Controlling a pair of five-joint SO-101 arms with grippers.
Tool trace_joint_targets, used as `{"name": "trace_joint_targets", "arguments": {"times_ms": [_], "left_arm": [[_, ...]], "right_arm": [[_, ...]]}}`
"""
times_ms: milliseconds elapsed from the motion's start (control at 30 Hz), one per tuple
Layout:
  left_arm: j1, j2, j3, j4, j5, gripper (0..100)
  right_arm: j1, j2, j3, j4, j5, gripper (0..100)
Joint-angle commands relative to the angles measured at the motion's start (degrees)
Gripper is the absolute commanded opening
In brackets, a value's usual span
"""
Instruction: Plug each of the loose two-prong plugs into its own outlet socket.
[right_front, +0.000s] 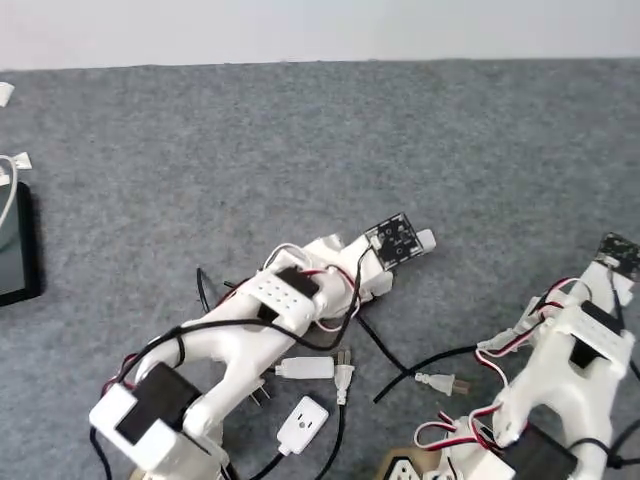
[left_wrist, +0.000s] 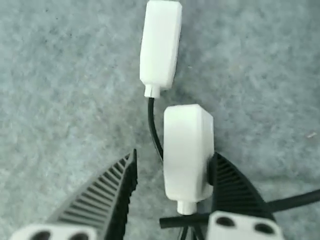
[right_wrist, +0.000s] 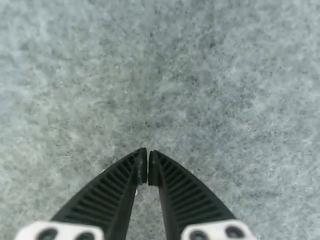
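While your left tool (left_wrist: 173, 157) stands spread, one finger (left_wrist: 227, 185) touches the side of a white connector (left_wrist: 187, 155) lying between the two fingers, and the other finger is apart from it. A second white connector (left_wrist: 160, 45) lies just beyond it on the grey bench (left_wrist: 60, 75). Your right tool (right_wrist: 148, 152) has its fingers pressed together above the bench. From the high view, a loose plug (right_front: 440, 382) lies at about 5 o'clock from the bench's centre, and an outlet socket (right_front: 302, 422) sits face up at 6 o'clock, well apart from it.
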Motion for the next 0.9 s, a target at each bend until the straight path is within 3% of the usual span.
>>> {"name": "trace_joint_targets", "arguments": {"times_ms": [0,100,233,567,733,867], "left_arm": [[-0.4,2.0,-7.3,6.4,-0.5,16],[-0.4,4.4,-10.5,10.5,-0.5,14],[-0.4,7.0,-13.7,15.5,-0.5,1],[-0.1,6.2,-13.8,21.5,1.3,1],[0.9,-2.2,-13.1,24.2,21.8,1],[-2.1,-9.4,-10.3,24.3,37.8,1]], "right_arm": [[-0.7,0.0,-3.0,0.5,0.7,2.7],[-0.9,0.0,-2.9,0.1,0.7,2.7],[-1.0,0.0,-2.8,0.1,0.7,2.7],[-1.0,0.0,-2.8,0.0,0.6,2.7],[-1.0,0.0,-2.7,0.0,0.5,2.7],[-1.0,0.0,-2.7,0.0,0.5,2.7]]}}
